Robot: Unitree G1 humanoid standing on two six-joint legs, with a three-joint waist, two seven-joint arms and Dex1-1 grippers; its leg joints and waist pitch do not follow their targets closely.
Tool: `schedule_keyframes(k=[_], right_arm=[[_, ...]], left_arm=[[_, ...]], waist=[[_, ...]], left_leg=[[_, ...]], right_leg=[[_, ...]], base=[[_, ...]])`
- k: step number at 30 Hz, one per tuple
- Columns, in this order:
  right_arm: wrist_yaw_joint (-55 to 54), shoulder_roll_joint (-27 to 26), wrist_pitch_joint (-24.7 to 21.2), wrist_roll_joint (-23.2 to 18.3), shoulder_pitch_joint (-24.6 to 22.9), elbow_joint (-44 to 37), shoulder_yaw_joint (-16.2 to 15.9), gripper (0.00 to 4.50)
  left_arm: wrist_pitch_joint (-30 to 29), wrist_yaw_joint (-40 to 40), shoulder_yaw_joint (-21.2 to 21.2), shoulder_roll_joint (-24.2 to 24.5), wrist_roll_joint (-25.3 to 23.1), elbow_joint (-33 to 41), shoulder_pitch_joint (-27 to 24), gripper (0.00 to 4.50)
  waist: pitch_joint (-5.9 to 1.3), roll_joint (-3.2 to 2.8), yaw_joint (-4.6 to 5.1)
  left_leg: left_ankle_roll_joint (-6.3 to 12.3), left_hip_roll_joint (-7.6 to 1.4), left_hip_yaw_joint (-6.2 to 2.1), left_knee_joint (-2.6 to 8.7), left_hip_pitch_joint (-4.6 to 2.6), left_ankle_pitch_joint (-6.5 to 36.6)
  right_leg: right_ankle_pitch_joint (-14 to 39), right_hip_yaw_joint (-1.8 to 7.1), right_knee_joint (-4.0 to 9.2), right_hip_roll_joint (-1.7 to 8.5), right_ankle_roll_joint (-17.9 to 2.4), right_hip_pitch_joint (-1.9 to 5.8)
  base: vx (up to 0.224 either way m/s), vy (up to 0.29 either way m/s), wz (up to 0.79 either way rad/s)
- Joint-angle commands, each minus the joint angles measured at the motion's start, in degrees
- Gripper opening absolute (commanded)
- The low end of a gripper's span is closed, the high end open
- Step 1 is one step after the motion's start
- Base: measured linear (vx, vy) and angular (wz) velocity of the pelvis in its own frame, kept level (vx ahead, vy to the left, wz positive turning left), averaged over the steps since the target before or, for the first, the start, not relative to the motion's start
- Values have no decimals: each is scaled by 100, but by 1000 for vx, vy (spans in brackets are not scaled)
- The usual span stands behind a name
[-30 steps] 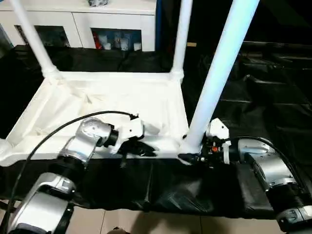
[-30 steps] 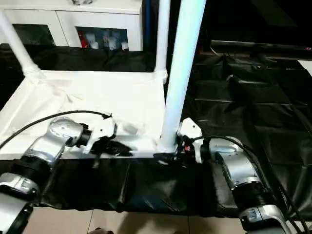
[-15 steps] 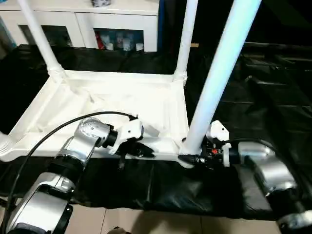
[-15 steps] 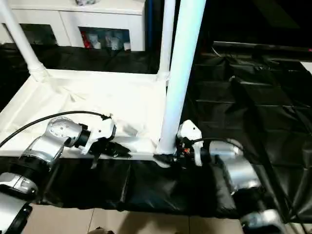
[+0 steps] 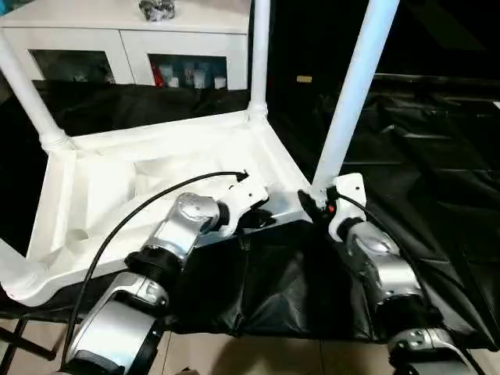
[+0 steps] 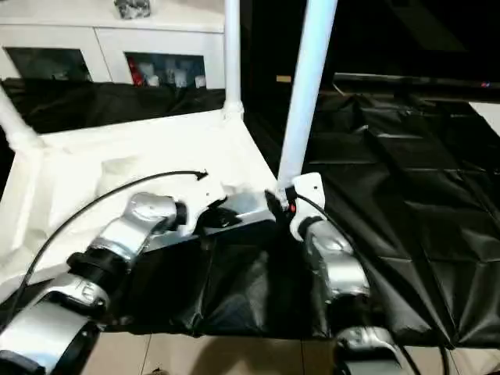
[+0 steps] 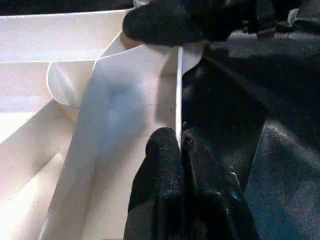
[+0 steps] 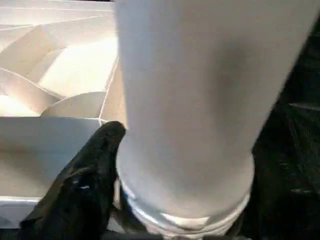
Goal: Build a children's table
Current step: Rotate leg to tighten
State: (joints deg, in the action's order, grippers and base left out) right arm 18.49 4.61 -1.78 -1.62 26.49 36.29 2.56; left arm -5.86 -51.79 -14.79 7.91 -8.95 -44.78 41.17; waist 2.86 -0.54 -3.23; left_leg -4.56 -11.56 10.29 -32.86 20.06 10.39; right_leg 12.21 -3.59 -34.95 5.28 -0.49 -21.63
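From my seat I see the tabletop [image 5: 156, 183] lying upside down on a black sheet [image 5: 437, 180], ribbed underside up, skewed so its near-right corner sits about centre frame. Legs stand in the corner sockets: one [image 5: 355, 90] at the near-right corner rising toward 1 o'clock, one [image 5: 259, 58] at the far corner toward 12, one [image 5: 27, 98] at the far-left toward 10, and the base of another [image 5: 16, 273] at 8 o'clock by the picture's edge.

My left gripper [image 7: 180, 145] is clenched on the thin near rim of the tabletop, one black finger [image 7: 160, 165] inside the rim wall and the other outside, just left of the near-right corner. In the head view it [image 5: 262, 219] sits at the edge, about 6 o'clock from the far leg.

My right gripper [image 5: 312, 205] is at the foot of the near-right leg, right where the leg meets its socket. The wrist view has a black finger [image 8: 85, 175] lying against the leg's base collar [image 8: 185, 210]. The jaws stand wide around the leg, but I can't tell whether they press on it or only bracket it.

A white cabinet [image 5: 125, 39] stands behind at 11 o'clock.
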Motion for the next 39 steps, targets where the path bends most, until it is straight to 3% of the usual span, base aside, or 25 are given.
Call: schedule_keyframes(k=[1, 3, 5, 6, 8, 12, 16, 20, 24, 29, 34, 39], right_arm=[[537, -481, 93, 59, 26, 128, -661, 380], [710, -247, 334, 156, 35, 166, -718, 388], [1059, -76, 362, 54, 3, 100, -710, 397], [1281, 8, 339, -20, -21, 41, -711, 424], [1753, 185, 277, -147, -75, -90, -732, 424], [2808, 595, 40, -449, -237, -541, -858, 424], [4017, 1142, -188, -695, -388, -991, -1100, 424], [4785, 1541, -424, -790, -396, -1166, -1240, 411], [5214, 1759, -579, -802, -353, -1225, -1370, 389], [5438, 1876, -718, -895, -321, -1297, -1406, 340], [5605, 1918, -833, -922, -314, -1378, -1468, 299], [4960, 1610, -878, -901, -544, -1499, -1361, 288]], left_arm=[[110, 18, -320, -446, -17, -17, -23, 0], [300, -240, -321, -249, 30, 104, -103, 0], [341, -493, -292, -90, 114, 201, -182, 0], [437, -588, -290, -4, 130, 223, -214, 0], [541, -851, -286, 160, 196, 283, -283, 0], [812, -1444, -308, 499, 317, 398, -408, 0], [800, -2154, -268, 840, 541, 597, -513, 0], [807, -2695, -292, 1098, 669, 640, -514, 0], [886, -3039, -362, 1276, 699, 636, -502, 0], [895, -3289, -403, 1375, 724, 675, -511, 0], [915, -3414, -456, 1426, 710, 619, -494, 0], [805, -2880, -271, 1157, 791, 493, -433, 0]], waist=[[-251, 8, 22], [-252, 14, 22], [-285, 10, 24], [-292, 6, 30], [-314, 8, 35], [-332, 5, 20], [-330, 15, -25], [-279, 26, -24], [-280, 20, -31], [-299, 36, -44], [-290, 33, -54], [-288, 45, -57]], left_leg=[[169, -131, -48, 435, 1, 1528], [184, -126, -44, 430, 10, 1537], [281, -138, -41, 407, 36, 1295], [309, -139, -37, 396, 41, 1197], [489, -127, -22, 353, 62, 843], [811, -144, -11, 305, 75, 545], [873, -164, 7, 282, 89, 483], [630, -193, 10, 342, 58, 973], [552, -190, 11, 342, 59, 961], [660, -177, 20, 311, 65, 689], [610, -184, 18, 322, 58, 769], [550, -186, 20, 327, 56, 771]], right_leg=[[1359, 242, 524, 271, -1054, 165], [1373, 240, 530, 281, -1066, 168], [895, 241, 475, 272, -1164, 192], [700, 243, 453, 267, -1210, 193], [-25, 233, 378, 256, -1407, 230], [-719, 214, 313, 246, -1587, 258], [-788, 201, 279, 232, -1677, 245], [176, 205, 364, 246, -1610, 203], [244, 223, 364, 260, -1572, 191], [-218, 218, 313, 252, -1664, 198], [-16, 216, 331, 258, -1633, 191], [21, 223, 332, 256, -1608, 187]], base=[[0, 0, 0], [0, 0, 0], [0, 0, 0], [0, 0, 0], [0, 0, 0], [0, 0, 0], [0, 0, 0], [0, 0, 0], [0, 0, 0], [0, 0, 0], [0, 0, 0], [0, 0, 0]])
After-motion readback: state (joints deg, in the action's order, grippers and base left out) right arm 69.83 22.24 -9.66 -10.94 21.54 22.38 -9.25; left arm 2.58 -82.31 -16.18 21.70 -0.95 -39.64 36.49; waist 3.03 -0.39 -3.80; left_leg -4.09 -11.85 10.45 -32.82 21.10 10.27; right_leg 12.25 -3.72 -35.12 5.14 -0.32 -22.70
